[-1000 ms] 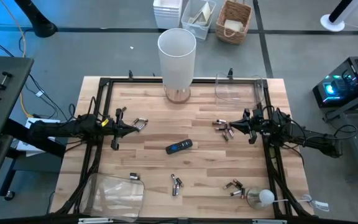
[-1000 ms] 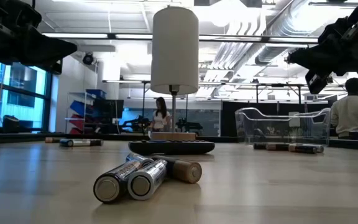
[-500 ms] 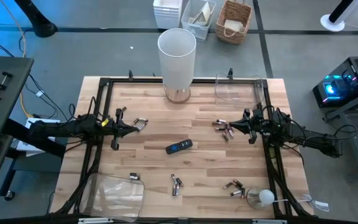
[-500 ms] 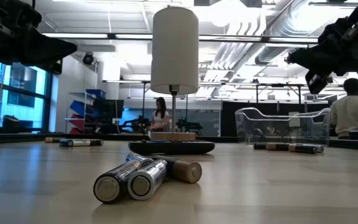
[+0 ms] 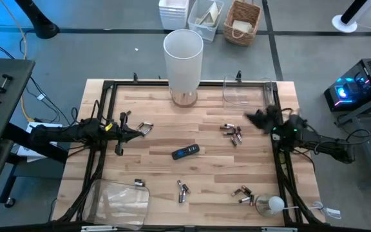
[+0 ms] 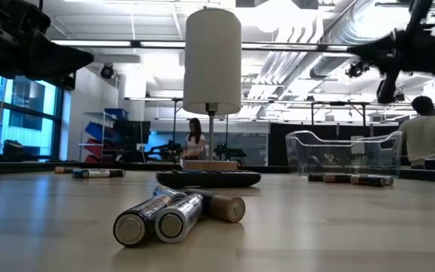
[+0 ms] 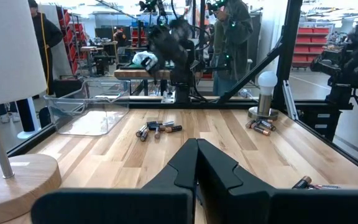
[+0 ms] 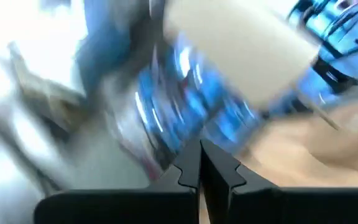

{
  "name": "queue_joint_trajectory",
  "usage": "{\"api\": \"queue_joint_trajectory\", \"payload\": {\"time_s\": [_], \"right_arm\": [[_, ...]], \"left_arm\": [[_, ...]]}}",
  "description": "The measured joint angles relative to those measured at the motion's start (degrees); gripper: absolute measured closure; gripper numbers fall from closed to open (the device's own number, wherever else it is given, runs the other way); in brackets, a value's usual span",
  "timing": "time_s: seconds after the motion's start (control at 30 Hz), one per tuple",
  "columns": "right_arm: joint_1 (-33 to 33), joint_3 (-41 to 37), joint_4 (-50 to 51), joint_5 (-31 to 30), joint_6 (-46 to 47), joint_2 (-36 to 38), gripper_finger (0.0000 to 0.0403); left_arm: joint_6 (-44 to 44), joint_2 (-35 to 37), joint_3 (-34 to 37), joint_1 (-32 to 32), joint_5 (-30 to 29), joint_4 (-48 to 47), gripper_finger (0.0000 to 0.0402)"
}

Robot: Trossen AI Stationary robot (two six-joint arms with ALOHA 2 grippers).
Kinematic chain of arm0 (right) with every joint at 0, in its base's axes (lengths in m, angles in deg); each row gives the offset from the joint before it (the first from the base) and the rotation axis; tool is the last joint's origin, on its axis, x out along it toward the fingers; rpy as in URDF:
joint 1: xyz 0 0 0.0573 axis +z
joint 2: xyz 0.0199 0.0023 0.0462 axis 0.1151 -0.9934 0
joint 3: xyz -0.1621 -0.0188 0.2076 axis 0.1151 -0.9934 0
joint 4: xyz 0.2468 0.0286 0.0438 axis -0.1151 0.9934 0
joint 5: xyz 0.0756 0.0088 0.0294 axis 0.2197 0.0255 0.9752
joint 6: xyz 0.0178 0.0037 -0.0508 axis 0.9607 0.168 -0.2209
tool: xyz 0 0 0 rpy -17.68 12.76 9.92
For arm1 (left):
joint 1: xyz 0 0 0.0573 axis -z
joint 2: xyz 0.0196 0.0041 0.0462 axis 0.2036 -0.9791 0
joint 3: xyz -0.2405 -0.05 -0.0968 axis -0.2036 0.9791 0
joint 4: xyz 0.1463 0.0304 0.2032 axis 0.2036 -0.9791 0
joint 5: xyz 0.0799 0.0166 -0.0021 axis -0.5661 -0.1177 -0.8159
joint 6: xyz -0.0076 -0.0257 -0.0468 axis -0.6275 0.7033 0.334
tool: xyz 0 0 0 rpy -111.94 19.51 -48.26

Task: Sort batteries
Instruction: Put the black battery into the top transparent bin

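Jaws on both arms are pressed together and hold nothing: the left gripper [image 5: 133, 133] hangs to the left of the black remote [image 5: 185, 152], and the right gripper [image 5: 255, 118], smeared in the high view, hangs to the remote's right and slightly behind it. Each wrist view shows its own two fingers meeting tip to tip.

A wooden table [image 5: 160, 109] carries everything. One tall white lamp [image 5: 183, 55] stands behind the remote. Two clear trays lie on the table: the back tray [image 5: 240, 96] right of and behind the remote, and the front tray [image 5: 124, 201] left of and in front of it. One bulb [image 5: 274, 204] sits far to the front right.

Around the remote, the batteries lie in five spots.
- The left cluster [image 5: 146, 127] lies just beside the left gripper's tips, apart from them; its count is unclear.
- The right cluster [image 5: 232, 133], roughly six, lies near the right gripper on the remote's side, fanned at mixed angles.
- The single battery [image 5: 140, 183] lies in front and to the left, its long axis running left to right.
- The middle cluster [image 5: 183, 191] lies straight in front. The low view shows three there: two side by side with their ends toward that camera, and one lying just behind to the right, its end toward the camera too.
- The front-right cluster [image 5: 243, 194] lies beside the bulb, too small to count.
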Motion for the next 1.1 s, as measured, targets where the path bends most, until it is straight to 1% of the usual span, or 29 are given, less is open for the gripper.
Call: {"api": "queue_joint_trajectory", "payload": {"time_s": [0.03,0.07,0.1,0.13,0.17,0.2,0.23,0.27,0.3,0.33,0.4,0.43,0.47,0.5,0.6,0.7,0.77,0.8,0.93,1.1], "right_arm": [[0.0,0.0,-4.6,-2.4,3.5,-0.1,0.0402],[0.0,0.0,-9.9,-2.1,3.7,-0.6,0.0402],[0.2,0.1,-15.6,1.0,2.4,-1.5,0.0402],[0.6,1.0,-19.2,5.1,1.3,-2.7,0.0402],[1.2,2.6,-20.2,9.4,0.9,-4.2,0.0402],[2.1,4.8,-18.3,13.2,0.7,-5.7,0.0402],[3.2,7.7,-13.4,16.4,0.4,-7.6,0.0402],[4.5,11.4,-5.9,19.0,-0.5,-9.7,0.0402],[6.0,15.3,4.0,20.2,-2.2,-12.0,0.0402],[7.7,19.4,14.8,20.4,-4.3,-14.8,0.0402],[11.0,26.8,35.1,17.5,-8.5,-21.5,0.0403],[12.5,29.7,42.6,15.3,-9.2,-25.2,0.0403],[13.9,32.0,48.1,13.2,-9.1,-28.7,0.0403],[15.0,33.6,51.4,11.8,-8.2,-32.1,0.0403],[17.3,35.8,53.3,10.2,-3.3,-41.3,0.0403],[17.1,36.1,49.8,7.6,2.4,-49.0,0.0402],[15.7,36.2,49.5,7.9,7.9,-53.9,0.0399],[15.0,36.2,49.5,9.2,9.7,-56.0,0.0395],[13.9,36.2,49.9,12.9,12.3,-63.9,0.0361],[13.9,40.0,55.3,12.9,9.5,-72.5,0.0304]], "left_arm": [[0.0,0.0,0.0,0.0,0.0,0.0,0.0401],[0.0,0.0,0.0,0.0,0.0,0.0,0.0401],[0.0,0.0,0.0,0.0,0.0,0.0,0.0401],[0.0,0.0,0.0,0.0,0.0,0.0,0.0401],[0.0,0.0,0.0,0.0,0.0,0.0,0.0401],[0.0,0.0,0.0,0.0,0.0,0.0,0.0401],[0.0,0.0,0.0,0.0,0.0,0.0,0.0401],[0.0,0.0,0.0,0.0,0.0,0.0,0.0401],[0.0,0.0,0.0,0.0,0.0,0.0,0.0401],[0.0,0.0,0.0,0.0,0.0,0.0,0.0401],[0.0,0.0,0.0,0.0,0.0,0.0,0.0401],[0.0,0.0,0.0,0.0,0.0,0.0,0.0401],[0.0,0.0,0.0,0.0,0.0,0.0,0.0401],[0.0,0.0,0.0,0.0,0.0,0.0,0.0401],[0.0,0.0,0.0,0.0,0.0,0.0,0.0401],[0.0,0.0,0.0,0.0,0.0,0.0,0.0401],[0.0,0.0,0.0,0.0,0.0,0.0,0.0401],[0.0,0.0,0.0,0.0,0.0,0.0,0.0401],[0.0,0.0,0.0,0.0,0.0,0.0,0.0401],[0.0,0.0,0.0,0.0,0.0,0.0,0.0401]]}}
